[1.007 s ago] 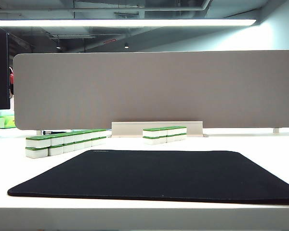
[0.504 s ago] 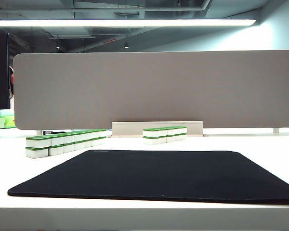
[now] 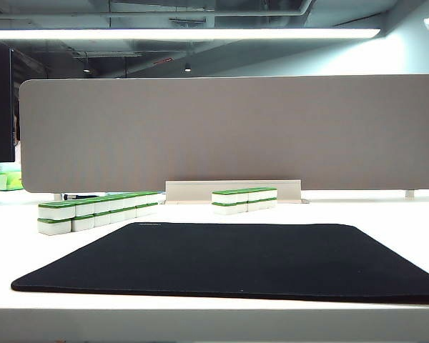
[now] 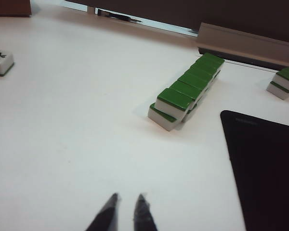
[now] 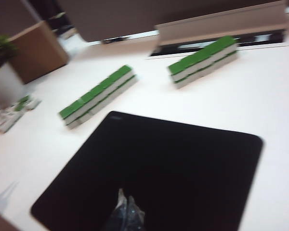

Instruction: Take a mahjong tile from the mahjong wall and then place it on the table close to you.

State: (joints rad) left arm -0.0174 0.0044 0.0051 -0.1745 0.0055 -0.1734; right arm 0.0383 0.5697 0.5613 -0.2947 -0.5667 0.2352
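Observation:
The mahjong wall [image 3: 100, 211] is a long row of green-topped white tiles stacked two high, at the left on the white table [image 3: 400, 229]. In the left wrist view the mahjong wall [image 4: 188, 89] lies well ahead of my left gripper [image 4: 128, 197]. That gripper hovers over bare table [image 4: 77, 120], its tips almost together, holding nothing. My right gripper [image 5: 125, 195] is shut and empty above the black mat [image 5: 159, 173]. From there the mahjong wall [image 5: 98, 96] lies far ahead, beyond the mat's corner.
A shorter row of like tiles [image 3: 244, 199] stands behind the mat [image 3: 236, 257], before a grey partition [image 3: 229, 132]. A lone face-up tile [image 4: 0, 62] lies off to the side. A brown box [image 5: 38, 50] and a plant pot [image 5: 5, 82] stand past the wall.
A small grey part has come into the top right corner of the exterior view. The tiles and the mat lie as before.

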